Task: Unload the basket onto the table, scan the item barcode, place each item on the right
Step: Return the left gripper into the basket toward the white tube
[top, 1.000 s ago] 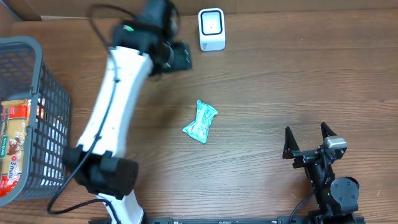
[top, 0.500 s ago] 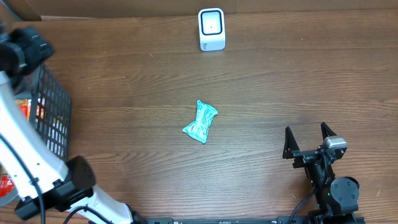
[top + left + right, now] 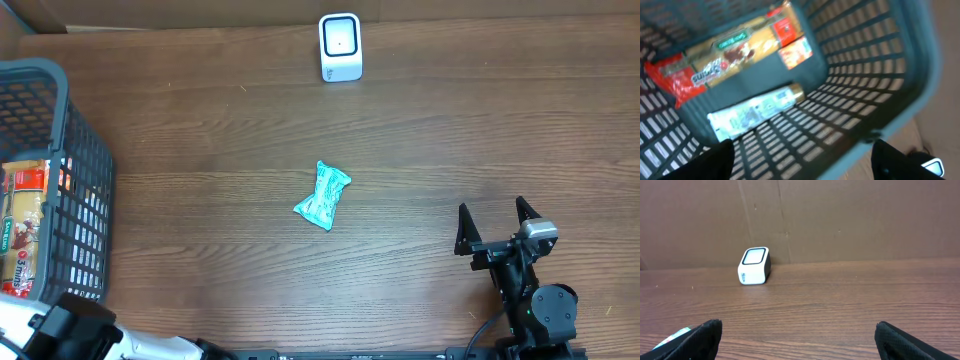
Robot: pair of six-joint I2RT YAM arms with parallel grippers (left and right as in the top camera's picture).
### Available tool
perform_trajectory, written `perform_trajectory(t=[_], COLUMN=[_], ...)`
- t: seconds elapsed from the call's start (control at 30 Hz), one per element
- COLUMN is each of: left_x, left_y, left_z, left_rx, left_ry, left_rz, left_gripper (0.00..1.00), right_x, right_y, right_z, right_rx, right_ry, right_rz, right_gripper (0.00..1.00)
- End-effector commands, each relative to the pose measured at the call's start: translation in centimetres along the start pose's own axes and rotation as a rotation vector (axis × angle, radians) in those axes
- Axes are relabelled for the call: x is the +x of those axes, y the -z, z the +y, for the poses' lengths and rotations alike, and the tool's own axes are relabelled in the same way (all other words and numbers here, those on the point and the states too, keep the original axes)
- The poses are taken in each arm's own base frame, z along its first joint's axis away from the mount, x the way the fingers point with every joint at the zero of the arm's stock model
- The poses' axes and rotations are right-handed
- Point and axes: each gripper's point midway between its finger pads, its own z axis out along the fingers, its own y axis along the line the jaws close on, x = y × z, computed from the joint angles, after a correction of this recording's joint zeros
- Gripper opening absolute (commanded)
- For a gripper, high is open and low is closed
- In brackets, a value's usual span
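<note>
A crumpled teal packet (image 3: 323, 196) lies in the middle of the table; its tip shows at the lower left of the right wrist view (image 3: 675, 335). The white barcode scanner (image 3: 340, 46) stands at the far edge, also seen ahead of the right gripper (image 3: 754, 266). My left gripper (image 3: 802, 165) hangs open over the grey basket (image 3: 865, 65), empty, with a pasta pack (image 3: 740, 45), a red packet (image 3: 680, 80) and a white tube (image 3: 755, 112) below it. At the near right my right gripper (image 3: 492, 215) rests wide open and empty.
The basket (image 3: 62, 90) fills the table's left edge, with the pasta pack (image 3: 25, 225) inside. Part of the left arm (image 3: 60, 335) shows in the bottom left corner. A brown cardboard wall (image 3: 840, 220) stands behind the scanner.
The left arm has swung from beside the scanner to the left, over the basket, and down toward the bottom left corner. The teal packet and right arm have not moved.
</note>
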Motion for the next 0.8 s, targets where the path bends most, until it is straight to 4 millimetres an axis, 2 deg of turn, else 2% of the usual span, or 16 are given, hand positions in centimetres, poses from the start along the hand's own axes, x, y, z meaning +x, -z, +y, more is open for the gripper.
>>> perform_trajectory(t=[0.0,0.2,0.27,0.47,0.6,0.77], left_x=[0.7,0.7,1.0,2.9,3.2,4.1], left_y=[-2.0,-6.9,-8.5,-12.3,-14.9,-17.3], left_z=[0.2,2.1,2.1,1.4,1.2,2.2], left_rx=[0.041,-0.039,-0.037,-0.014,-0.022,-0.024], left_ry=[-0.022,-0.158,-0.194,-0.422,-0.532,-0.641], left_rz=[0.038,0.078,0.097,0.153,0.143,0.157], left_gripper=[0.76,0.76,0.82,0.78,0.83,0.82], right_x=[0.2,0.2,0.2,0.2,0.2,0.2], right_y=[0.0,0.0,0.0,0.0,0.0,0.0], right_z=[-0.2,-0.2,-0.2,-0.2,-0.2,-0.2], right_rx=[0.010,0.010,0.010,0.010,0.010,0.010], right_ry=[-0.007,-0.007,-0.007,-0.007,-0.007,-0.007], right_rz=[-0.005,-0.005,-0.005,-0.005,-0.005,-0.005], right_gripper=[1.00,1.00,1.00,1.00,1.00,1.00])
